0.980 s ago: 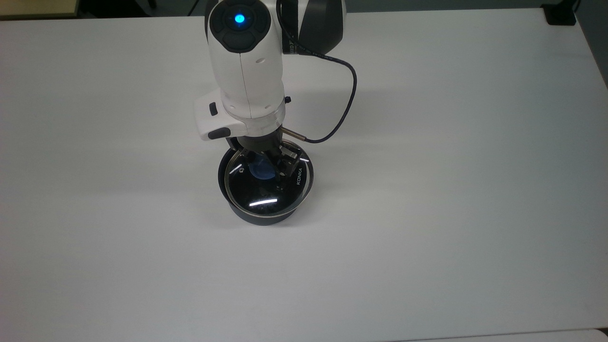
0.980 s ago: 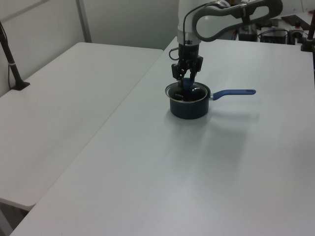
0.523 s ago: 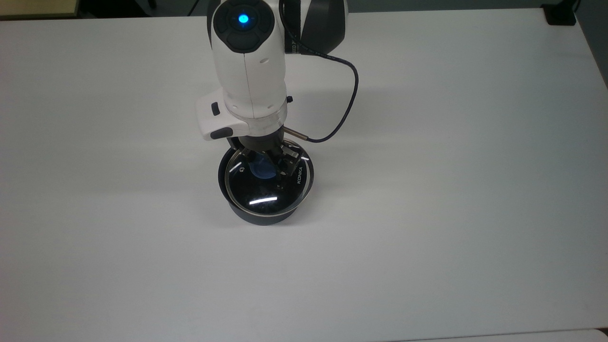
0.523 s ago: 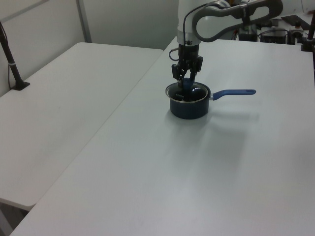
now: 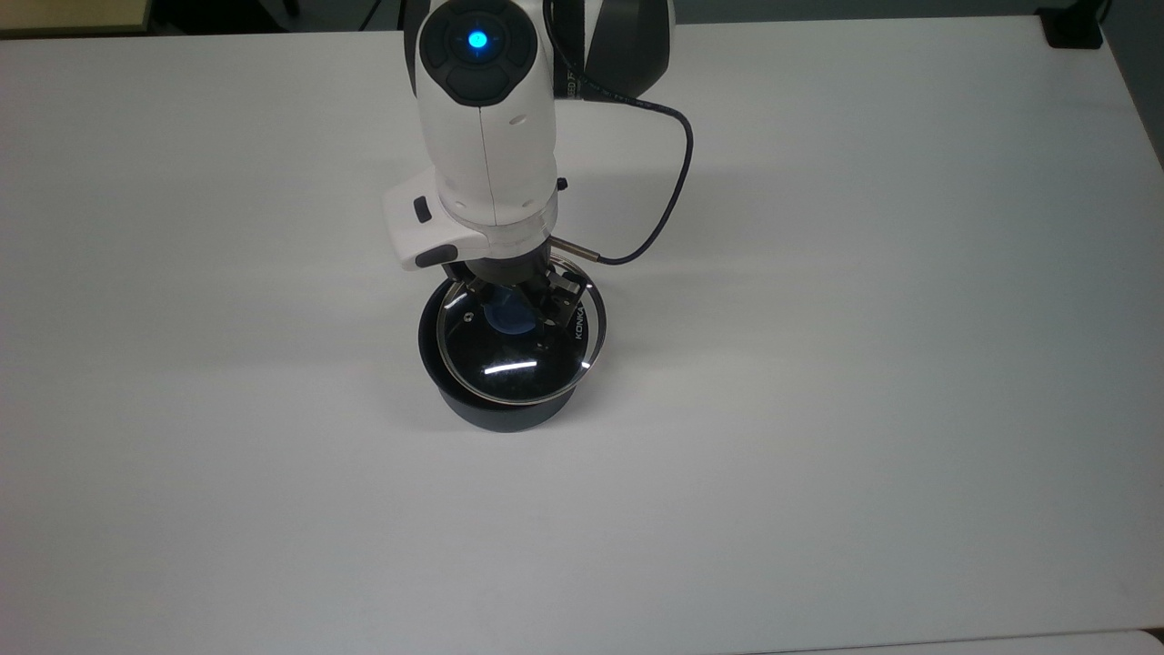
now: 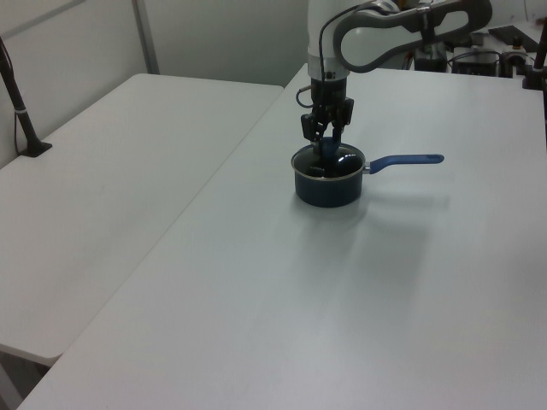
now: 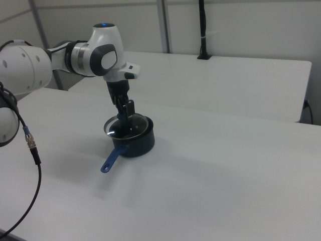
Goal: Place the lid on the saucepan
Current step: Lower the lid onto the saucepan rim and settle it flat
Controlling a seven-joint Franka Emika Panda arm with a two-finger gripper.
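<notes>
The saucepan (image 5: 496, 417) is a small dark pot on the white table (image 5: 818, 364). Its long blue handle (image 6: 410, 160) points to the left view's right, and it also shows in the right view (image 7: 110, 160). My gripper (image 5: 511, 309) comes straight down from the white arm and is shut on the blue knob of the glass lid (image 5: 509, 368). The lid's steel rim overlaps the pot's mouth, offset a little toward the top view's upper right. In the right view the lid (image 7: 125, 128) hangs just over the pot (image 7: 138, 144), partly past its rim.
A dark cable (image 5: 668, 191) loops from the wrist over the table behind the pot. A second white table (image 6: 111, 171) adjoins on the left view's left, with a black post (image 6: 21, 111) on it. Wide bare table surrounds the pot.
The gripper and the lid have shifted slightly toward the top view's upper right. In the left view they sit at about the same height over the pot. The saucepan has not moved.
</notes>
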